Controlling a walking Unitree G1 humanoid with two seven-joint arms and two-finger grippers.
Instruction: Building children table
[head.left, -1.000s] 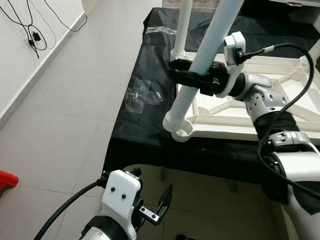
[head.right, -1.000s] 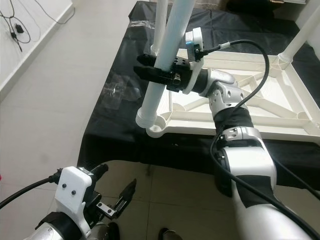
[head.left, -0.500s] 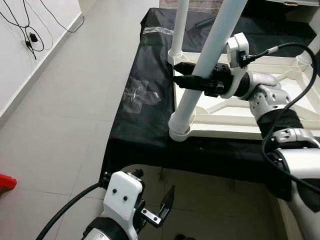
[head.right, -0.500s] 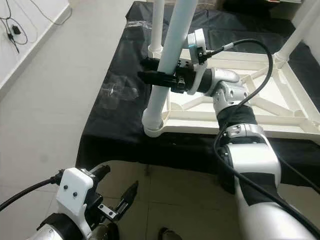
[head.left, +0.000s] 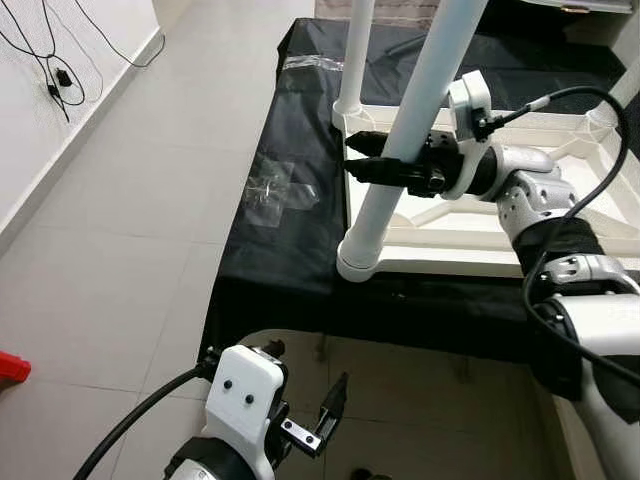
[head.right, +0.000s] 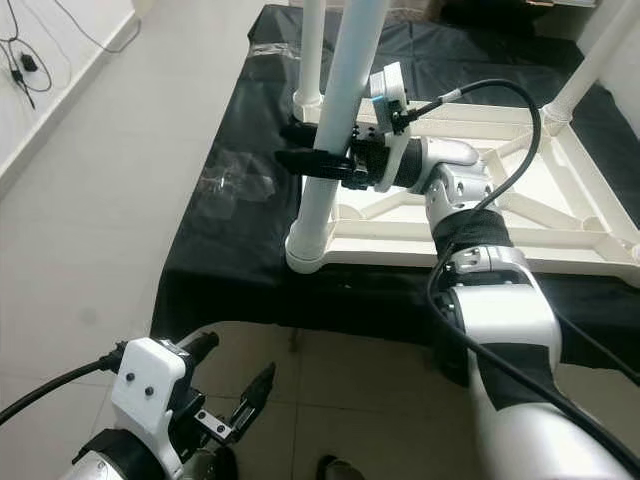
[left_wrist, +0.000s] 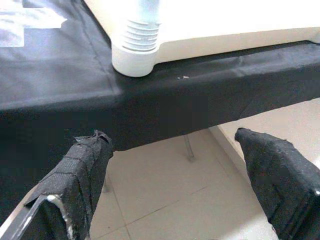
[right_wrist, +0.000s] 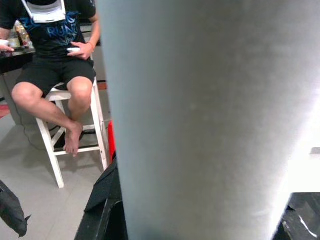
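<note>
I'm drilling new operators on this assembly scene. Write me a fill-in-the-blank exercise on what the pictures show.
1. The right gripper is shut on a white table ____.
2. The leg's lower end sits in a corner socket of the upside-down white ____.
3. The tabletop lies on a ____ cloth.
4. The left gripper is held in front of the table, above the height of its top, with its fingers ____.

Missing words: leg; tabletop; black; open
</note>
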